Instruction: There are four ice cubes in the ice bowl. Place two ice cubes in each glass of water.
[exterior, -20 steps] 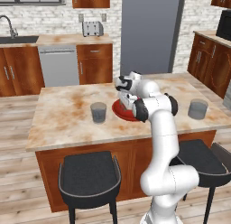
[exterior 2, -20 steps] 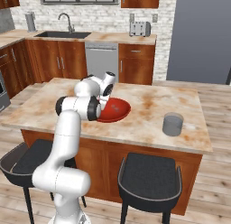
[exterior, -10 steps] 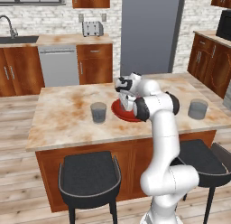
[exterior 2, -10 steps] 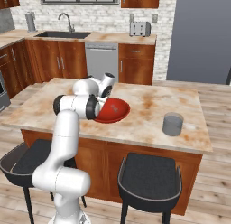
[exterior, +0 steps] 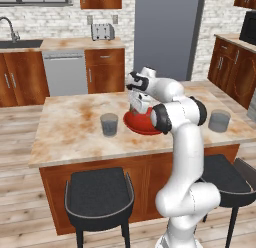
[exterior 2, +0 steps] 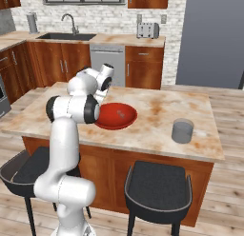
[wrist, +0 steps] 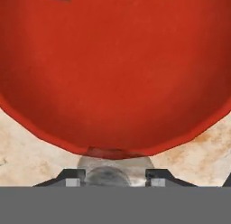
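Sitting mid-counter (exterior: pixel 75 127), the ice bowl (exterior: pixel 140 123) has bare marbled surface all around it, with most open room toward 9 o'clock in the left base view. One glass of water (exterior: pixel 109 124) stands near the bowl at its 9 o'clock, clear of the rim; the other (exterior: pixel 219 120) stands well apart at 3 o'clock, close to the counter's end. The pincer (wrist: pixel 115 177) hangs low over the bowl, its jaws narrowed on something pale and rounded (possibly an ice cube, though I cannot tell). Ice cubes can be made out faintly inside the red bowl from the right base view. No readable writing anywhere.
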Robot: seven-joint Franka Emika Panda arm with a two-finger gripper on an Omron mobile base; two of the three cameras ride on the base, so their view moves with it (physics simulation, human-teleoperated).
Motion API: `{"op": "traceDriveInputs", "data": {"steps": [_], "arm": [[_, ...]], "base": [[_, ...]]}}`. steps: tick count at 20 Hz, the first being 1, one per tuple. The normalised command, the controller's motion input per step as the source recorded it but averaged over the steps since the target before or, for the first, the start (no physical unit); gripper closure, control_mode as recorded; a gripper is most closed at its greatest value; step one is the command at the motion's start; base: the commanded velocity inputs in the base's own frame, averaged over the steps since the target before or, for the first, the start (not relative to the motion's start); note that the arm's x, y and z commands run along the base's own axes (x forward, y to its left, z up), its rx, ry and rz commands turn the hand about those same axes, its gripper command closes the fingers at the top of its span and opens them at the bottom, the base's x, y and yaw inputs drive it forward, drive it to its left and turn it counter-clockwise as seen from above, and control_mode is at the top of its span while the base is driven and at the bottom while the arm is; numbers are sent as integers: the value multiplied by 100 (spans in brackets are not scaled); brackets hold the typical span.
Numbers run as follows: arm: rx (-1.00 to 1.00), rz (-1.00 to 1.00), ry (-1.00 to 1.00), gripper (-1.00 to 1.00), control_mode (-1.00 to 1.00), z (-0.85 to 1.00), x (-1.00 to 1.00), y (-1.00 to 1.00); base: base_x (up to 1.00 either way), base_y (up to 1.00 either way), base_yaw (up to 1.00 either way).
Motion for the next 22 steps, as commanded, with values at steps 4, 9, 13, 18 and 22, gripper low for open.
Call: {"op": "traceDriveInputs", "data": {"steps": [4,9,13,18,22], "arm": [[0,27,-14,100,-100,51,-44,36],[0,29,-18,100,-100,25,-20,50],[0,41,-18,100,-100,34,0,28],[-3,46,-12,100,-100,4,-7,24],[-6,45,-14,100,-100,1,-3,28]], "base": [[0,0,0],[0,0,0],[0,0,0],[0,0,0],[0,0,0]]}}
